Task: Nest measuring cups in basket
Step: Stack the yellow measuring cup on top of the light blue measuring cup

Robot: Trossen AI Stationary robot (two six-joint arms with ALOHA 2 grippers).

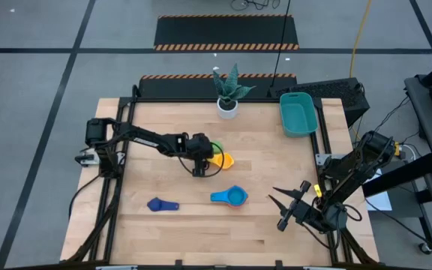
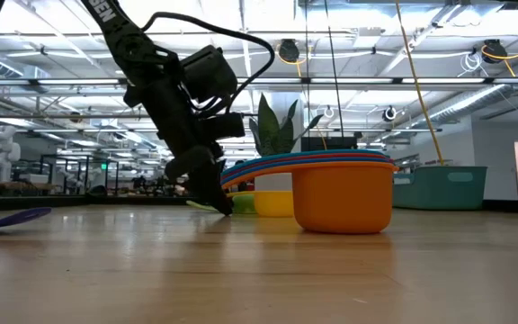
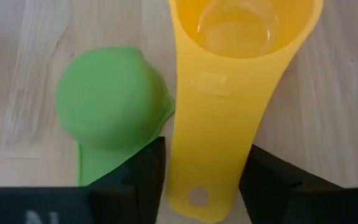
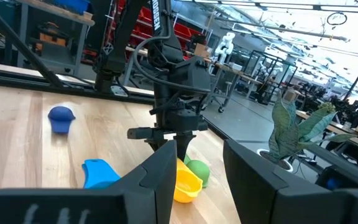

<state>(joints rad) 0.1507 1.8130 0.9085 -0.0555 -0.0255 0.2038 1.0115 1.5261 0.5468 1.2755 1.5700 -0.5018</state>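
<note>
A yellow measuring cup (image 1: 222,160) sits mouth up at the table's middle, with a green cup (image 1: 214,148) close beside it on the far side. My left gripper (image 1: 199,162) reaches in from the left and is closing on the yellow cup's handle. The green cup's handle (image 3: 101,165) runs behind one of its fingers. A nested stack of cups (image 1: 231,196), light blue on top and orange outermost (image 2: 344,198), stands nearer the front. A dark blue cup (image 1: 162,204) lies left of the stack. The teal basket (image 1: 298,114) stands at the far right. My right gripper (image 1: 287,202) waits open at the right near side. My left gripper straddles the yellow cup's handle (image 3: 188,168) at its two long edges, near the free end with the hole (image 3: 197,196). The fingers (image 3: 143,177) come slanting down from the table's left side and lie along the handle. The cup rests upright on the table.
A white pot with a plant (image 1: 227,96) stands at the far edge, left of the basket. Bare wood lies between the cups and the basket and along the near edge.
</note>
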